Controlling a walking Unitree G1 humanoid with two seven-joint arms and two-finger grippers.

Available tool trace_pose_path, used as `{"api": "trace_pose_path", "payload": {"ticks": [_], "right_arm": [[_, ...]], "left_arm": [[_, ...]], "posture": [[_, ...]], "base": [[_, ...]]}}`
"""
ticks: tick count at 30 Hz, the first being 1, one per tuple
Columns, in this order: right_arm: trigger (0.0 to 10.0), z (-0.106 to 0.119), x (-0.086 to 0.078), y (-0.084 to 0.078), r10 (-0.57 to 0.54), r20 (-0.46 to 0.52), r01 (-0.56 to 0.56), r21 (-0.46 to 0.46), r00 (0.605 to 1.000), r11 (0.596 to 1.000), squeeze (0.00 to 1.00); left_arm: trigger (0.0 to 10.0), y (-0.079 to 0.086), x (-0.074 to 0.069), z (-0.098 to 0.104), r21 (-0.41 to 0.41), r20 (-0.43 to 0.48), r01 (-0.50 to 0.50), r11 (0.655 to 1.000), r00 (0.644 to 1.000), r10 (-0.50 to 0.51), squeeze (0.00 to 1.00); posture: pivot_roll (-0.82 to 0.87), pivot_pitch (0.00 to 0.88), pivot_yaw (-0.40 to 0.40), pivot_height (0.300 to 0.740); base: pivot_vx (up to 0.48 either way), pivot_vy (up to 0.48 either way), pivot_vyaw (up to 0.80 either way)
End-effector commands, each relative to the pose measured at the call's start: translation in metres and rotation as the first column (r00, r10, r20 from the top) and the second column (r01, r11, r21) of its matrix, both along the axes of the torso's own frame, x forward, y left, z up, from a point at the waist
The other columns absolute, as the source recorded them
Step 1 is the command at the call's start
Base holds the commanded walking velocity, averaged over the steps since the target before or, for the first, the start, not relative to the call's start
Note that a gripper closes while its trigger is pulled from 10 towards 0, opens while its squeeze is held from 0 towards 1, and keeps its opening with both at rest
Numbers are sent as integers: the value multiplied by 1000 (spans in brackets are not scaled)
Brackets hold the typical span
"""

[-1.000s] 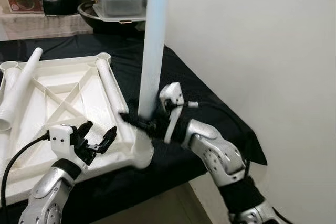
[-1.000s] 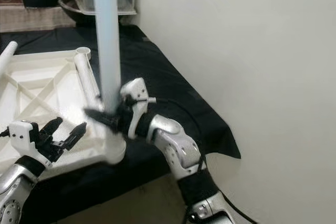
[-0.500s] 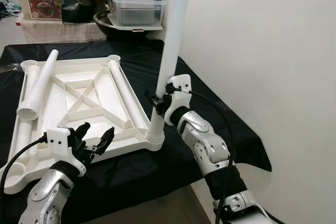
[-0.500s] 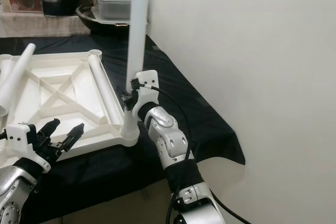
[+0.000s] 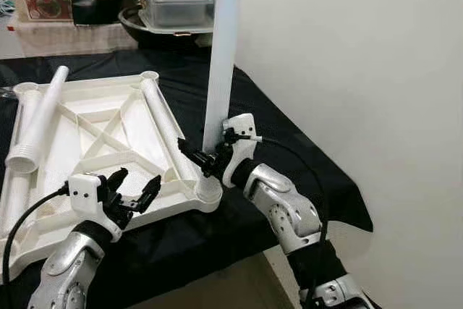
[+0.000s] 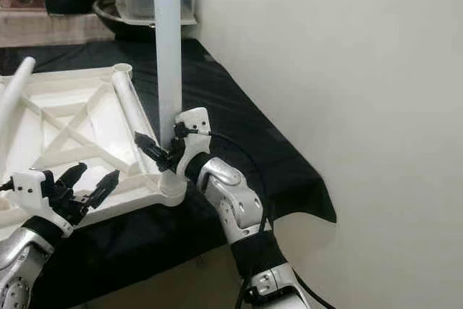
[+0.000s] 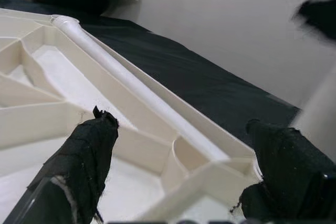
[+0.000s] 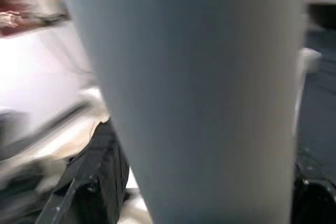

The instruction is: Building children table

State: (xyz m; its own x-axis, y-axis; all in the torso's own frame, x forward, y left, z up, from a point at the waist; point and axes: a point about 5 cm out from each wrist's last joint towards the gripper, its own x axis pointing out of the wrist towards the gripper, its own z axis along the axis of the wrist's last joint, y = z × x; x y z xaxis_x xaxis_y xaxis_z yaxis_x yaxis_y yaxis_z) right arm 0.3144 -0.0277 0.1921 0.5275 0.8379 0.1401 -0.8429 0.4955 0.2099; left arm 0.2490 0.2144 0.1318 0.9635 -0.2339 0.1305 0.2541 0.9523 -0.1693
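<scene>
The white children's table top [image 5: 94, 86] lies upside down on a black-covered table. A long white leg [image 5: 221, 56] stands upright in its near right corner socket [image 5: 207, 192]. My right gripper [image 5: 201, 153] is shut on this leg just above the socket. In the right wrist view the leg [image 8: 199, 93] sits between the black fingers [image 8: 100, 177]. My left gripper [image 5: 137, 177] hovers open over the top's near edge, left of the socket, holding nothing. A second leg [image 5: 163, 124] lies along the right rim, and a third [image 5: 40, 121] lies on the left.
A clear plastic box [image 5: 173, 1], a dark pan and a red carton stand on the surface behind the table. A white wall [image 5: 347, 70] runs close along the right. The black cloth's edge [image 5: 340, 200] falls off just right of my right arm.
The camera has shifted. My right gripper now holds the leg lower, close to the corner socket, and the leg stands straighter. The left gripper stays open at the near edge.
</scene>
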Motion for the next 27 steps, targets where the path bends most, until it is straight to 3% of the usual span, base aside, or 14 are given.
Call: {"api": "trace_pose_path", "payload": {"ticks": [1, 2, 4, 5, 6, 7, 13, 14, 16, 19, 22, 23, 25, 27], "right_arm": [[10000, 12, -18, 11, 239, 56, -241, 32, 969, 970, 0], [6980, 12, -25, 12, 320, 81, -323, 28, 944, 946, 0], [6980, 11, -28, 12, 354, 94, -358, 20, 930, 934, 0], [1490, 8, -25, 13, 336, 88, -339, 16, 938, 941, 0], [1490, 8, -25, 13, 336, 88, -339, 16, 938, 941, 0], [0, 6, -24, 13, 326, 76, -329, 26, 942, 944, 0], [0, -15, 1, 12, 29, -39, -32, -77, 999, 997, 0], [0, -28, 14, 4, -177, -94, 159, -170, 980, 973, 0], [0, -45, 26, -14, -456, -132, 410, -270, 880, 871, 0], [0, -48, 28, -23, -542, -133, 489, -294, 830, 821, 0], [0, -48, 27, -23, -550, -129, 498, -296, 825, 815, 0], [10000, -44, 25, -17, -495, -118, 452, -269, 861, 850, 0], [10000, -29, 16, -4, -323, -83, 308, -149, 943, 939, 82], [10000, -29, 16, -4, -323, -83, 308, -149, 943, 939, 82]], "left_arm": [[10000, -2, 0, -1, -11, 1, 7, 1000, 1000, -7, 0], [10000, -2, 0, 0, -11, 2, 5, 1000, 1000, -5, 0], [10000, -2, 0, 0, -11, 2, 5, 1000, 1000, -5, 0], [10000, -2, 0, 0, -11, 2, 3, 1000, 1000, -3, 0], [10000, -2, 0, 0, -11, 2, 3, 1000, 1000, -3, 0], [10000, -2, 0, 0, -11, 2, 2, 1000, 1000, -2, 0], [10000, -1, -1, 0, -11, 2, 0, 1000, 1000, 0, 0], [10000, -1, -1, 0, -11, 2, 1, 1000, 1000, -1, 0], [10000, -2, -1, 0, -11, 2, 4, 1000, 1000, -4, 0], [10000, -2, -1, 0, -12, 2, 5, 1000, 1000, -5, 0], [10000, -2, -1, 0, -12, 2, 5, 1000, 1000, -5, 0], [10000, -3, -1, 0, -12, 1, 6, 1000, 1000, -6, 0], [10000, -4, 0, -1, -13, 0, 10, 1000, 1000, -10, 0], [10000, -4, 0, -1, -13, 0, 10, 1000, 1000, -10, 0]], "posture": [[157, 0, -143, 740], [157, 0, -143, 740], [157, 0, -143, 740], [165, 0, -148, 740], [165, 0, -148, 740], [165, 0, -148, 740], [163, 0, -143, 740], [161, 0, -140, 740], [157, 0, -138, 740], [159, 0, -137, 740], [159, 0, -137, 740], [154, 0, -133, 740], [151, 0, -134, 740], [151, 0, -134, 740]], "base": [[0, 0, 0], [0, 0, 0], [0, 0, 0], [0, 0, 0], [0, 0, 0], [0, 0, 0], [0, 0, 0], [0, 0, 0], [0, 0, 0], [0, 0, 0], [0, 0, 0], [0, 0, 0], [0, 0, 0], [0, 0, 0]]}}
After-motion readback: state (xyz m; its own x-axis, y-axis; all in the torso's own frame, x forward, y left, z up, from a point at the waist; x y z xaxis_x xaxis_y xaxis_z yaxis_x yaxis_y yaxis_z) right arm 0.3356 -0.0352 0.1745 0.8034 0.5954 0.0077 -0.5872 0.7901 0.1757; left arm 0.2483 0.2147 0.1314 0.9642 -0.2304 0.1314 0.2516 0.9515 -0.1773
